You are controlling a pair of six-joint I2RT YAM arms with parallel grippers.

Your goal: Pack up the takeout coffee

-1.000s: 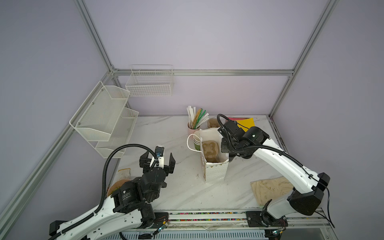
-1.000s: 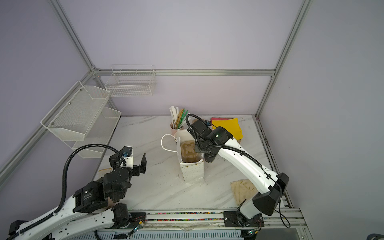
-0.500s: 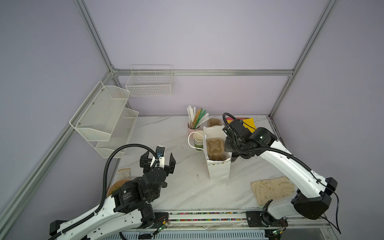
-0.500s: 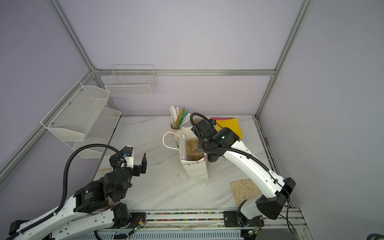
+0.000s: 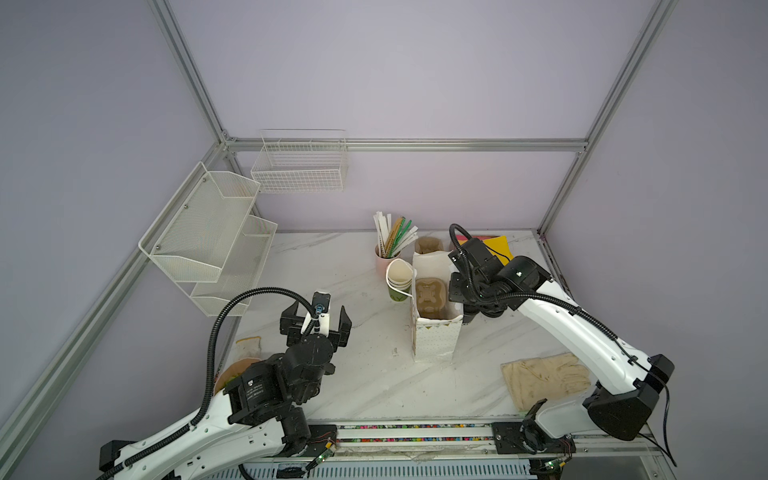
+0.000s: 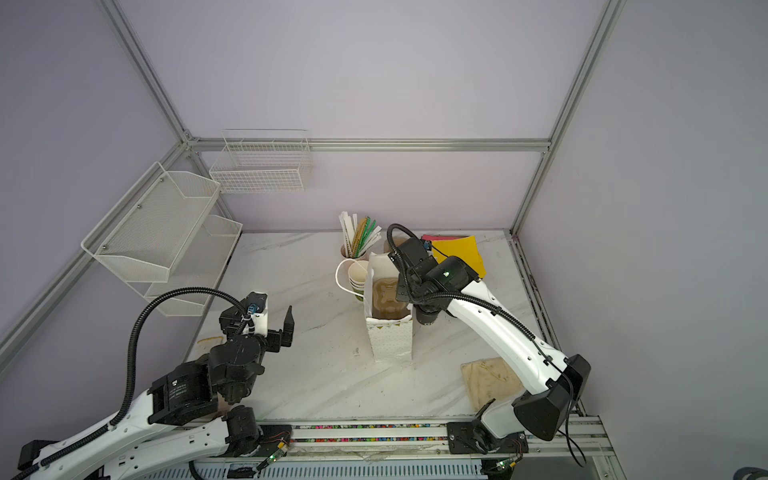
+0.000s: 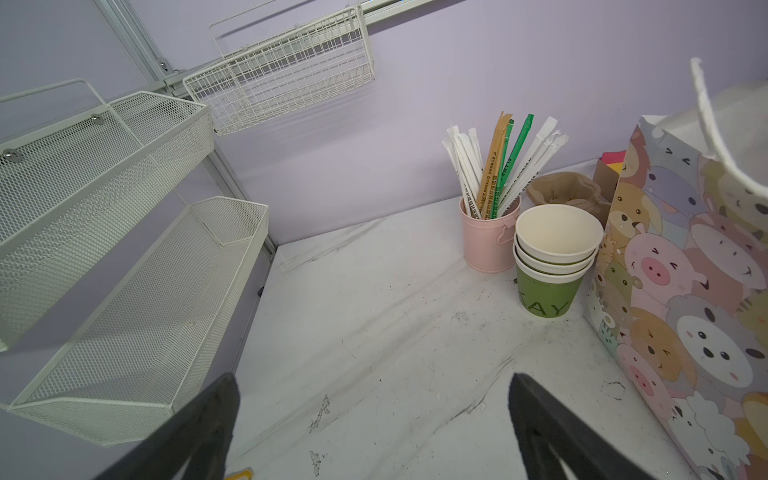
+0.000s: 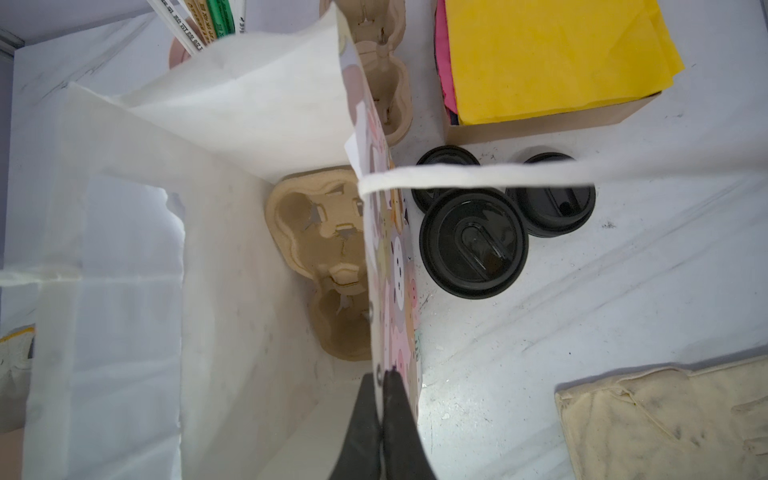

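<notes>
Here, black-lidded coffee cup [image 8: 473, 243] beside paper bag [image 8: 249, 124], right tool [image 8: 382, 386] pinching bag rim, left tool [image 7: 372, 380] wide, empty.

Lilac walls [image 5: 415, 83] close the cell on three sides, matte, under soft, even light. Aluminium frame bars [image 5: 407, 144] run along the back wall and up the corners at 11 and 1 o'clock. A white wire basket [image 5: 299, 174] hangs on the back wall toward 11 o'clock. A two-tier white mesh shelf [image 5: 208, 237] is fixed to the side wall at 9 o'clock, beside the table's edge. The table [image 5: 324, 266] is white marble with grey veins, scuffed with dark specks. A metal rail [image 5: 415, 434] borders it at 6 o'clock.
</notes>
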